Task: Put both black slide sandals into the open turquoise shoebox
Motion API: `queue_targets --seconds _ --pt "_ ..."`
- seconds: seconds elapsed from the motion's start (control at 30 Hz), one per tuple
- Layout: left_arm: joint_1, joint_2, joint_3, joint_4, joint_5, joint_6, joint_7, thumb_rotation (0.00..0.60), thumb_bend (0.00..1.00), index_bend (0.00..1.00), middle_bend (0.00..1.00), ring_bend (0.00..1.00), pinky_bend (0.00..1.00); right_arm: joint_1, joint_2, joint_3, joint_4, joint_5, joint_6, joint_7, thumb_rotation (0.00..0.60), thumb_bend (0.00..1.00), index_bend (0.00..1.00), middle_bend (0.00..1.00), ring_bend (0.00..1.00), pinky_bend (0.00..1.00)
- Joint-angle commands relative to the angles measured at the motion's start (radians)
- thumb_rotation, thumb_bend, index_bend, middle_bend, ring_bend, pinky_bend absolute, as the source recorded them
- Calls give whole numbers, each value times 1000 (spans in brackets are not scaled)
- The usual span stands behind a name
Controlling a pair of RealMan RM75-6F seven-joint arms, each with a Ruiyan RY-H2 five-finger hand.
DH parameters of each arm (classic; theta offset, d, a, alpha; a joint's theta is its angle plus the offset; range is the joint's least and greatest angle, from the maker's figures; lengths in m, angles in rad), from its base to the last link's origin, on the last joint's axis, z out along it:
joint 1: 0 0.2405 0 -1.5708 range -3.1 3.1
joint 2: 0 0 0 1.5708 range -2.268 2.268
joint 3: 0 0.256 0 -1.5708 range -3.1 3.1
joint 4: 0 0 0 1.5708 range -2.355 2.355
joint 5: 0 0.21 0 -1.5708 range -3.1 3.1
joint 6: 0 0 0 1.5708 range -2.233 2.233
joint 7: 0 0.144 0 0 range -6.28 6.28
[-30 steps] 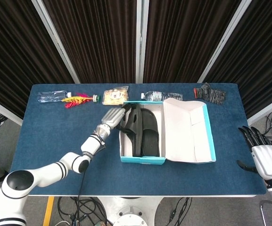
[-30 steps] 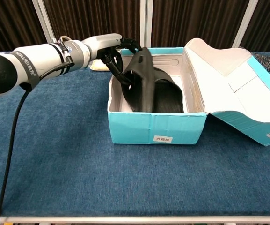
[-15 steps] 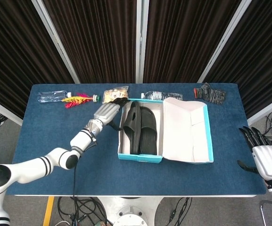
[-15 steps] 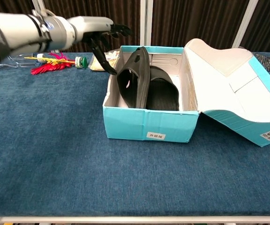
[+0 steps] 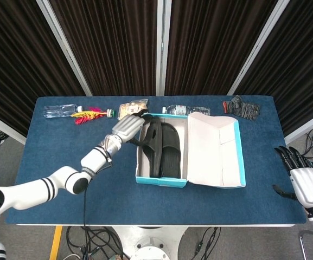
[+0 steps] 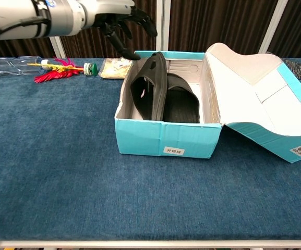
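Both sandals are inside the shoebox [image 6: 168, 139], which sits near the middle of the blue counter [image 6: 61, 172] with its lid [image 6: 254, 99] folded back to the right. One sandal [image 6: 146, 88] stands on its edge against the box's left wall, its strap end rising above the rim; the other sandal [image 6: 180, 101] lies flat on the box floor just to the right of it, the two touching.

The left robot hand [image 6: 120, 23] hovers above the counter just off the box's far left corner, up and to the left of the tilted sandal. Its fingers [image 6: 149, 25] are spread apart and hold nothing; in the chest view they are clear of the sandal, with a gap between fingertips and strap. In the head view the same left robot hand [image 5: 128, 128] lies right beside the box's left wall.

The right robot hand [image 5: 305, 179] rests at the counter's right edge, well apart from the box, fingers extended and empty.

Along the far edge lie a bottle [image 5: 62, 111], a red-and-yellow item [image 5: 89, 115], a snack bag [image 5: 131, 108], a second bottle [image 5: 184, 110] and a glove [image 5: 241, 107].
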Motion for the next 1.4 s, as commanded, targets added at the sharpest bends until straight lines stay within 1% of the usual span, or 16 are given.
queue_targets --seconds 0.03,0.27,0.43,0.7,0.87,1.0,1.07,1.17,1.3,1.4 --pt "-58 -57 17 85 31 -34 18 506 452 259 191 33 191 -1 0 0 0 1 0 1 600 93 0 62 0 176" --pt "-115 -100 53 157 -23 -68 119 501 448 259 191 33 183 -3 -1 -1 7 5 0 8 600 93 0 62 0 176" --pt "-129 -109 80 170 -98 -68 193 498 445 259 196 33 179 -5 -3 -2 13 6 1 15 600 92 0 62 0 176" --pt "-134 -107 102 154 -179 -60 236 501 434 260 198 33 176 -3 -7 -2 18 2 -1 20 600 92 0 62 0 176" --pt "-140 -128 125 179 -210 -71 254 501 425 260 199 33 176 -5 -6 -2 16 2 1 19 600 93 0 62 0 176" --pt "-133 -130 130 180 -219 -61 252 500 421 260 203 33 176 -6 -6 -1 15 3 4 18 600 92 0 62 0 176" --pt "-124 -118 124 163 -217 -48 240 500 417 260 204 33 176 -6 -6 -1 15 2 4 18 600 92 0 62 0 176" --pt "-91 -81 101 113 -200 3 201 497 409 259 204 33 176 -7 -6 0 16 -1 9 21 600 92 0 62 0 176" --pt "-8 -9 71 23 -151 109 117 496 404 253 204 33 176 -13 -1 0 18 0 18 27 600 92 0 62 0 176" --pt "73 49 64 -35 -119 191 45 497 400 245 204 33 177 -19 0 -1 25 3 24 38 600 92 0 62 0 176"
